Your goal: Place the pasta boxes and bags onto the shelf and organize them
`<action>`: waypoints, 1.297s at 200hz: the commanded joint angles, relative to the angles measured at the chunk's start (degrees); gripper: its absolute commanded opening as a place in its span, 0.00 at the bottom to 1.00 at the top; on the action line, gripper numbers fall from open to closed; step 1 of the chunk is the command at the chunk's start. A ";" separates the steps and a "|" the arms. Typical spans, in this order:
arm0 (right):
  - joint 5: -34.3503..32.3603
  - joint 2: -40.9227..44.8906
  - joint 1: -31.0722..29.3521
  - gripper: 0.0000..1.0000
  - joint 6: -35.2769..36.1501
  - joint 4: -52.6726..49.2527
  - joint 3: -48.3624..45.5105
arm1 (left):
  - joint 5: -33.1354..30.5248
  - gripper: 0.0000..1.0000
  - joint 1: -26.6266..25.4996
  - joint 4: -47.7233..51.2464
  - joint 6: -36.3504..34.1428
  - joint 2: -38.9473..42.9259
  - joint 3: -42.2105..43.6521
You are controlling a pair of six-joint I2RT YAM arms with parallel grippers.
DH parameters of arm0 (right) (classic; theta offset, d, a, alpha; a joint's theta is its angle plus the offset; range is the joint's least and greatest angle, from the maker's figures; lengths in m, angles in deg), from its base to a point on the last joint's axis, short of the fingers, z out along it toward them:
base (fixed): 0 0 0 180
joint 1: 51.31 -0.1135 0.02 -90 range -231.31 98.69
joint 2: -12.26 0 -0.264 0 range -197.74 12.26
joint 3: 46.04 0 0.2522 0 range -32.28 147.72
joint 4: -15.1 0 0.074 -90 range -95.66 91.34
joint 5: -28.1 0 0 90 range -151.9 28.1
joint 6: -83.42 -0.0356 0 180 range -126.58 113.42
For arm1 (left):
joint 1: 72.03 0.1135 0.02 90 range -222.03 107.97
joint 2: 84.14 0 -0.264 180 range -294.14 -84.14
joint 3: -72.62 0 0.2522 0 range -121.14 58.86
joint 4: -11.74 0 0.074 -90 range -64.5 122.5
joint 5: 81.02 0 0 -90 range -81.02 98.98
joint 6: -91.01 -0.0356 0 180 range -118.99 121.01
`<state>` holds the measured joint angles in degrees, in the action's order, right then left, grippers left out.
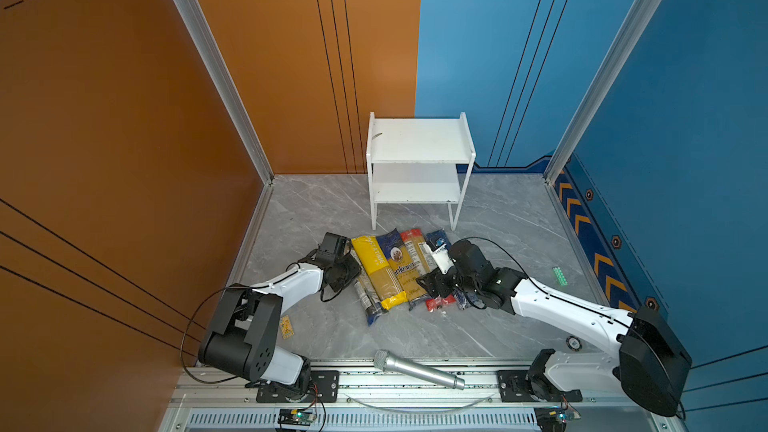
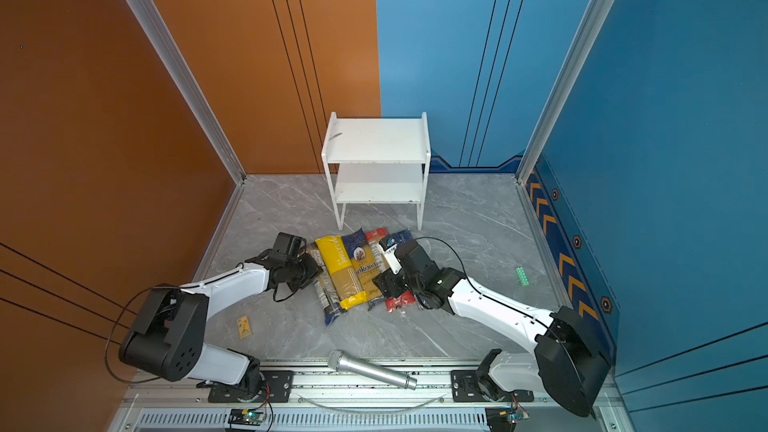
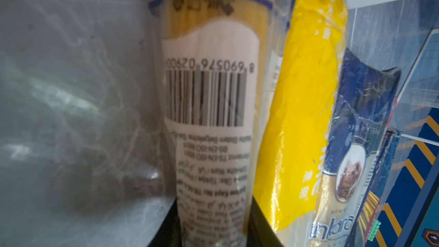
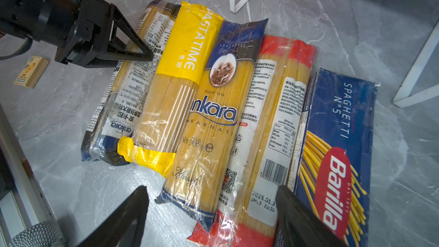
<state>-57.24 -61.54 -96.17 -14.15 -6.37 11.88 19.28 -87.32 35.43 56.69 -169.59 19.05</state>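
Note:
Five spaghetti packs lie side by side on the grey floor in front of the white two-tier shelf point(image 1: 419, 141), whose boards are bare. From left to right they are a clear pack with dark-blue ends point(image 1: 365, 297), a yellow one point(image 1: 376, 270), the dark-blue Ankara point(image 1: 401, 268), a red-ended one point(image 1: 419, 259) and the Barilla box point(image 4: 337, 150). My left gripper point(image 3: 213, 229) is shut on the clear pack point(image 3: 209, 91), one jaw against each side. Above the near ends of the Ankara point(image 4: 213, 115) and red-ended point(image 4: 273, 115) packs, my right gripper point(image 4: 211, 190) hangs open and holds nothing.
A silver microphone point(image 1: 417, 369) lies on the front rail. A small yellow card point(image 1: 286, 326) sits on the floor at the left, and a green strip point(image 1: 560, 276) at the right. Orange and blue walls close in the sides and back.

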 commanded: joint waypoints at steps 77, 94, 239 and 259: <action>-0.07 -0.72 0.65 0.82 -1.39 2.26 -0.40 | -6.23 0.27 6.32 18.85 -12.57 -4.39 -8.45; 0.34 -1.33 0.65 0.82 -1.61 2.64 -0.22 | -7.28 0.29 7.31 19.76 -14.16 -4.03 -9.61; 0.91 -3.96 0.68 0.82 -2.67 4.43 0.07 | -9.32 0.32 10.37 18.83 -20.46 -13.92 -25.05; 0.97 -3.74 0.74 0.83 -2.71 4.28 0.04 | -7.73 0.38 10.46 18.81 -20.61 -15.48 -26.48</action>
<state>-57.15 -64.99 -95.87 -15.71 -2.91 11.86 11.77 -77.44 54.43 37.17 -184.10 -4.34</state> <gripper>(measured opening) 0.822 0.355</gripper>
